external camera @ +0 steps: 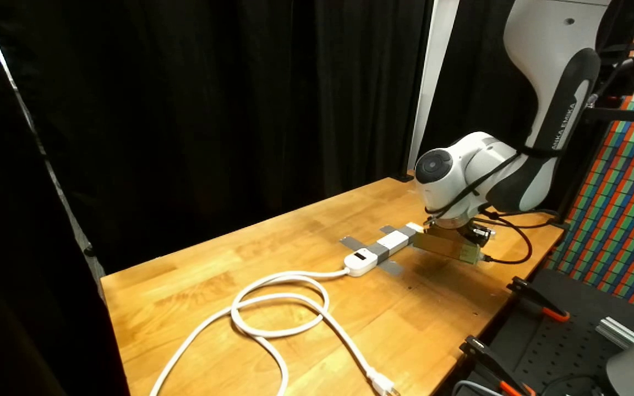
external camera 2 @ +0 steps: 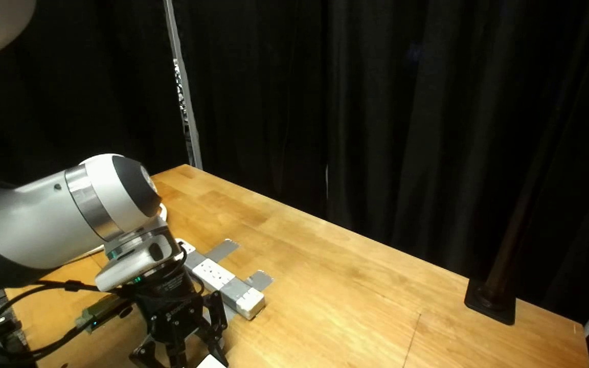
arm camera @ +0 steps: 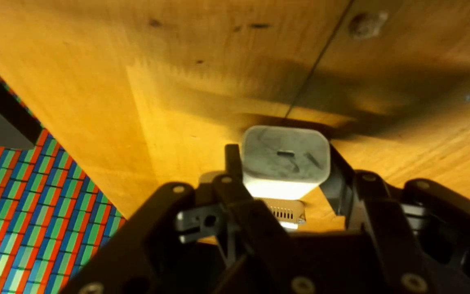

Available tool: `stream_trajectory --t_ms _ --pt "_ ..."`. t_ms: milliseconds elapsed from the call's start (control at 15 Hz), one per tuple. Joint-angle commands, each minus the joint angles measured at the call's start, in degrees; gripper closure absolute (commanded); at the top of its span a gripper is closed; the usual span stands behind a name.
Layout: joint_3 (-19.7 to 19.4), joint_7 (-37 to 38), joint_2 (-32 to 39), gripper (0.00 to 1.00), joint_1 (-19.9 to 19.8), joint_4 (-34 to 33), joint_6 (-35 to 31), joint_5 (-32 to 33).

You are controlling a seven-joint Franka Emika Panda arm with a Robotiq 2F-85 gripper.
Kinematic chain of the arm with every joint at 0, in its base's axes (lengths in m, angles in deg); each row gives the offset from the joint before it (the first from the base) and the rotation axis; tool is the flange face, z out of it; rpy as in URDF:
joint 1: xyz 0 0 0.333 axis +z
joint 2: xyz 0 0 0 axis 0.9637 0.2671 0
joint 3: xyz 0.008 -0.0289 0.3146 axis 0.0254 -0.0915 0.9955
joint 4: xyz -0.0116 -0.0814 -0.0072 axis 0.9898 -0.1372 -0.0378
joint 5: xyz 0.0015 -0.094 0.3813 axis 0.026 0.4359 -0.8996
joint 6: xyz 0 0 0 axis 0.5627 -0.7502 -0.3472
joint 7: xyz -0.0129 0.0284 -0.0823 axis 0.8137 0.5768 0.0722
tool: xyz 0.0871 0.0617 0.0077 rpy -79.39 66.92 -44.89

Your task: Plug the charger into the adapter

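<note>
Black pincer [arm camera: 284, 152], right up close, grips the white charger block [arm camera: 286, 163]! The power strip [external camera 2: 213, 274] lies taped to the worktop [external camera 2: 325, 286] just beyond, in an exterior view, cable-free end nearest.

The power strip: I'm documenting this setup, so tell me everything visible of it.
The power strip is long, narrow, white and plastic-looking. It lies flat on the wooden table, sockets up, nothing seen plugged in. Grey tape crosses it and sticks to the table. A white cable leaves one end, beside a small dark panel, and loops loosely.
</note>
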Motion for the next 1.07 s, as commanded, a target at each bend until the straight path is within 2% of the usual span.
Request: stream_trajectory --t_ms 0,333,533,733,1000 --pt "2.6 -13.1 -6.1 0.77 -3.6 2.0 -3.8 -7.9" --pt "4.4 -34.3 -12.2 0.77 -5.2 4.4 -8.9 -24.1" --pt "10.4 -46.9 -15.0 0.77 -11.4 6.6 -11.5 -34.4" --pt "20.4 -59.6 -14.0 0.77 -19.0 7.2 -13.5 -47.7" --pt "38.8 -76.8 -11.1 0.77 -32.7 3.7 -9.4 -67.9"
